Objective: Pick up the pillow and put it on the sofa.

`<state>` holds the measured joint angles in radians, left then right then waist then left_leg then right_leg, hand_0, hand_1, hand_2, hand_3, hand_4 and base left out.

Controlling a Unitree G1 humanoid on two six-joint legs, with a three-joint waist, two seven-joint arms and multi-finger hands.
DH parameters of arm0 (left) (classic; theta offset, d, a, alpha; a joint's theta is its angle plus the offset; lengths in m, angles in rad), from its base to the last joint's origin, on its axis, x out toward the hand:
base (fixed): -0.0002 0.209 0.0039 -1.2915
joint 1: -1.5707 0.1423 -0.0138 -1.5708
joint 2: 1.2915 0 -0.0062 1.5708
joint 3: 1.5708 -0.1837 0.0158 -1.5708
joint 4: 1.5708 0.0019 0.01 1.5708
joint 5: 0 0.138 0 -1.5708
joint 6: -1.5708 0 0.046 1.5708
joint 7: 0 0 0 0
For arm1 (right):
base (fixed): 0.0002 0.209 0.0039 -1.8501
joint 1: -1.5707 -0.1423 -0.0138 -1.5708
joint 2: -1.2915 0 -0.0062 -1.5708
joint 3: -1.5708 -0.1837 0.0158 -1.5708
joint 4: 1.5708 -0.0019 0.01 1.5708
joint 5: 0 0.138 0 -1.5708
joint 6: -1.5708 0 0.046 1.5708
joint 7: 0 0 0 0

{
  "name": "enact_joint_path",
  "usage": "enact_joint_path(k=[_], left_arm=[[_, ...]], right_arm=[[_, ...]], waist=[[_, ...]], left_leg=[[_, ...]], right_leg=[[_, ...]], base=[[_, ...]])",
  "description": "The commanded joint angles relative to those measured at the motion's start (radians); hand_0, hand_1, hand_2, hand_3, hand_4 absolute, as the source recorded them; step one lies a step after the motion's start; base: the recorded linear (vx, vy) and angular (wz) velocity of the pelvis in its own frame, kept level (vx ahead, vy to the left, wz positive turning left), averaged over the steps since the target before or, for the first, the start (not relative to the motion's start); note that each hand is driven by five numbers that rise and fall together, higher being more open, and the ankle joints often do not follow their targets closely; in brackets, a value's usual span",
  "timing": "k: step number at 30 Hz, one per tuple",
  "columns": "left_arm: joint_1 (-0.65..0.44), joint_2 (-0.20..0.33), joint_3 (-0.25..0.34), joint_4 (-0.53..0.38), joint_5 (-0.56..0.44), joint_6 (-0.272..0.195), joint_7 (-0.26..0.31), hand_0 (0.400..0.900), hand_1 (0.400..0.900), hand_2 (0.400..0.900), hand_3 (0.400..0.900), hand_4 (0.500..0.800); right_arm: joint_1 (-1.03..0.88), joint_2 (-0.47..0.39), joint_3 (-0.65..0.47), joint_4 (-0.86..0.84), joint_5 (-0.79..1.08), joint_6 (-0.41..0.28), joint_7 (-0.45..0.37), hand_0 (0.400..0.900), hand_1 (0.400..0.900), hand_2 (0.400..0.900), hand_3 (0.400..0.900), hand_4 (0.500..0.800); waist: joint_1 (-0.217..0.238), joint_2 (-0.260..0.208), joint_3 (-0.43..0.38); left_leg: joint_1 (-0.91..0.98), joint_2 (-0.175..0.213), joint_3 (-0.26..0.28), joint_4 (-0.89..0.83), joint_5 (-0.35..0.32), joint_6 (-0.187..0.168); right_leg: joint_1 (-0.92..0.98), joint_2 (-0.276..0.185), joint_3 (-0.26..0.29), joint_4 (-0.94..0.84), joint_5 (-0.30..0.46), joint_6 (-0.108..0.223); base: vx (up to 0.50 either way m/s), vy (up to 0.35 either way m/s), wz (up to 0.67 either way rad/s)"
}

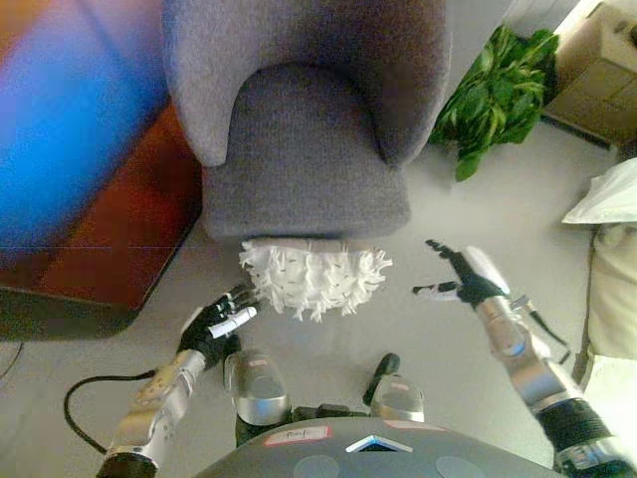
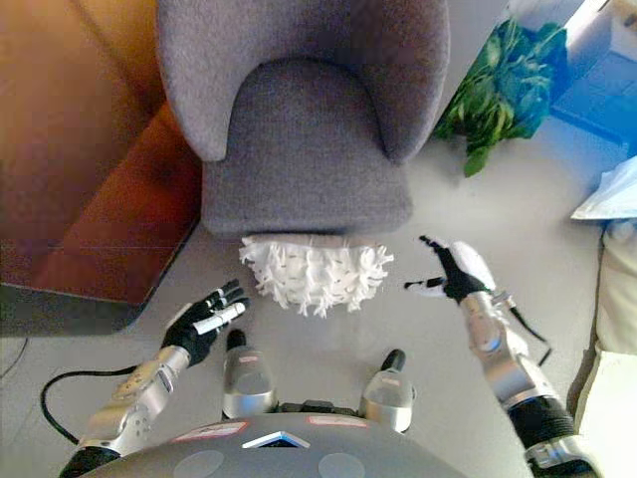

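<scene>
A white shaggy pillow (image 1: 313,278) lies on the floor against the front of a grey armchair (image 1: 304,149), which stands in for the sofa. My left hand (image 1: 217,324) is open, low at the pillow's left edge, fingertips close to its fringe. My right hand (image 1: 460,278) is open, a little to the right of the pillow and apart from it. Both hands are empty. The scene also shows in the right eye view, with the pillow (image 2: 313,273), left hand (image 2: 207,319) and right hand (image 2: 446,273).
A green leafy plant (image 1: 495,92) stands right of the armchair. A cardboard box (image 1: 597,70) sits at the far right back. A dark reddish-brown board (image 1: 109,234) lies left of the chair. A white bag and pale cushion (image 1: 612,249) are at the right edge.
</scene>
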<state>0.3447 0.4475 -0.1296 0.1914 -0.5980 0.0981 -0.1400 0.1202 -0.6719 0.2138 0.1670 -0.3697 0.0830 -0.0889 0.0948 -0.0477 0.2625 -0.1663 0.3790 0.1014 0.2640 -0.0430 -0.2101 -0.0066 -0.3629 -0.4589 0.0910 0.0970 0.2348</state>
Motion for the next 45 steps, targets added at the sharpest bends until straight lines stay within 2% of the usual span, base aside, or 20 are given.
enact_joint_path(k=[1, 3, 7, 12, 17, 24, 27, 28, 29, 37, 42, 45], left_arm=[[-0.092, 0.078, 0.037, -0.108, -0.063, -0.101, -0.008, 0.9, 0.9, 0.9, 0.9, 0.8], [-0.132, 0.102, 0.016, -0.114, -0.078, -0.147, -0.008, 0.9, 0.9, 0.9, 0.9, 0.8], [-0.171, 0.131, -0.003, -0.139, -0.119, -0.193, 0.022, 0.9, 0.9, 0.9, 0.9, 0.8], [-0.21, 0.161, -0.02, -0.19, -0.161, -0.224, 0.054, 0.9, 0.9, 0.9, 0.9, 0.8], [-0.235, 0.168, -0.042, -0.23, -0.184, -0.252, 0.069, 0.9, 0.9, 0.9, 0.9, 0.8], [-0.277, 0.162, -0.063, -0.278, -0.214, -0.272, 0.064, 0.9, 0.9, 0.9, 0.9, 0.8], [-0.291, 0.158, -0.066, -0.287, -0.232, -0.268, 0.066, 0.9, 0.9, 0.9, 0.9, 0.8], [-0.285, 0.156, -0.067, -0.288, -0.238, -0.266, 0.059, 0.9, 0.9, 0.9, 0.9, 0.8], [-0.285, 0.154, -0.067, -0.291, -0.24, -0.267, 0.051, 0.9, 0.9, 0.9, 0.9, 0.8], [-0.297, 0.156, -0.082, -0.285, -0.268, -0.284, 0.024, 0.9, 0.9, 0.9, 0.9, 0.8], [-0.309, 0.146, -0.104, -0.268, -0.276, -0.298, 0.004, 0.9, 0.9, 0.9, 0.9, 0.8], [-0.32, 0.142, -0.117, -0.26, -0.279, -0.297, -0.004, 0.9, 0.9, 0.9, 0.9, 0.8]], right_arm=[[-0.161, -0.023, -0.013, -0.044, -0.073, -0.083, -0.11, 0.9, 0.9, 0.9, 0.9, 0.8], [-0.244, -0.048, 0.008, -0.018, -0.065, -0.089, -0.151, 0.9, 0.9, 0.9, 0.9, 0.8], [-0.329, -0.078, 0.037, -0.006, -0.047, -0.093, -0.176, 0.9, 0.9, 0.9, 0.9, 0.8], [-0.408, -0.098, 0.069, 0.013, -0.003, -0.086, -0.22, 0.9, 0.9, 0.9, 0.9, 0.8], [-0.478, -0.117, 0.077, 0.064, 0.022, -0.097, -0.269, 0.9, 0.9, 0.9, 0.9, 0.8], [-0.597, -0.128, 0.087, 0.126, -0.037, -0.063, -0.333, 0.9, 0.9, 0.9, 0.9, 0.8], [-0.654, -0.128, 0.103, 0.154, -0.069, -0.041, -0.317, 0.9, 0.9, 0.9, 0.9, 0.8], [-0.665, -0.127, 0.114, 0.167, -0.071, -0.034, -0.311, 0.9, 0.9, 0.9, 0.9, 0.8], [-0.683, -0.125, 0.125, 0.185, -0.073, -0.031, -0.306, 0.9, 0.9, 0.9, 0.9, 0.8], [-0.845, -0.121, 0.229, 0.353, -0.06, -0.001, -0.281, 0.9, 0.9, 0.9, 0.9, 0.8], [-0.981, -0.092, 0.318, 0.5, -0.058, 0.055, -0.283, 0.9, 0.9, 0.9, 0.9, 0.8], [-1.065, -0.068, 0.373, 0.567, -0.051, 0.102, -0.223, 0.9, 0.9, 0.9, 0.9, 0.8]], waist=[[0.051, -0.02, 0.037], [0.061, -0.018, 0.104], [0.072, -0.021, 0.186], [0.089, -0.022, 0.257], [0.092, -0.007, 0.258], [0.098, 0.022, 0.258], [0.106, 0.03, 0.258], [0.112, 0.035, 0.258], [0.118, 0.037, 0.258], [0.156, 0.049, 0.258], [0.191, 0.061, 0.258], [0.211, 0.068, 0.258]], left_leg=[[0.011, 0.058, 0.013, 0.021, 0.024, 0.015], [-0.065, 0.054, -0.036, 0.049, 0.024, 0.017], [-0.192, 0.041, -0.108, 0.145, -0.001, 0.031], [-0.342, 0.018, -0.147, 0.263, -0.05, 0.051], [-0.493, -0.002, -0.146, 0.364, -0.085, 0.068], [-0.67, -0.018, -0.169, 0.538, -0.152, 0.086], [-0.738, -0.022, -0.188, 0.618, -0.184, 0.091], [-0.739, -0.019, -0.196, 0.654, -0.224, 0.087], [-0.757, -0.023, -0.202, 0.677, -0.236, 0.09], [-0.855, -0.049, -0.24, 0.813, -0.285, 0.109], [-0.897, -0.068, -0.265, 0.901, -0.32, 0.123], [-0.911, -0.079, -0.273, 0.929, -0.331, 0.13]], right_leg=[[-0.122, -0.138, 0.012, 0.077, 0.075, 0.01], [-0.211, -0.162, 0.031, 0.132, 0.073, 0.011], [-0.348, -0.196, 0.078, 0.241, 0.052, 0.008], [-0.499, -0.213, 0.138, 0.386, -0.006, 0.004], [-0.642, -0.22, 0.156, 0.498, -0.048, -0.003], [-0.813, -0.226, 0.198, 0.666, -0.113, -0.019], [-0.877, -0.229, 0.218, 0.726, -0.135, -0.029], [-0.884, -0.232, 0.229, 0.764, -0.168, -0.019], [-0.903, -0.234, 0.233, 0.784, -0.176, -0.023], [-0.988, -0.243, 0.237, 0.881, -0.209, -0.046], [-1.023, -0.251, 0.241, 0.948, -0.24, -0.061], [-1.033, -0.255, 0.24, 0.97, -0.254, -0.07]], base=[[-0.26, -0.077, 0.44], [-0.24, -0.072, 0.38], [-0.12, -0.033, 0.26], [-0.07, 0.003, 0.15], [-0.05, 0.049, 0.12], [-0.01, 0.083, 0.04], [0.02, 0.048, 0.0], [0.09, 0.047, -0.01], [0.09, 0.044, -0.01], [0.0, 0.013, 0.02], [0.0, 0.003, 0.06], [0.0, 0.005, 0.01]])
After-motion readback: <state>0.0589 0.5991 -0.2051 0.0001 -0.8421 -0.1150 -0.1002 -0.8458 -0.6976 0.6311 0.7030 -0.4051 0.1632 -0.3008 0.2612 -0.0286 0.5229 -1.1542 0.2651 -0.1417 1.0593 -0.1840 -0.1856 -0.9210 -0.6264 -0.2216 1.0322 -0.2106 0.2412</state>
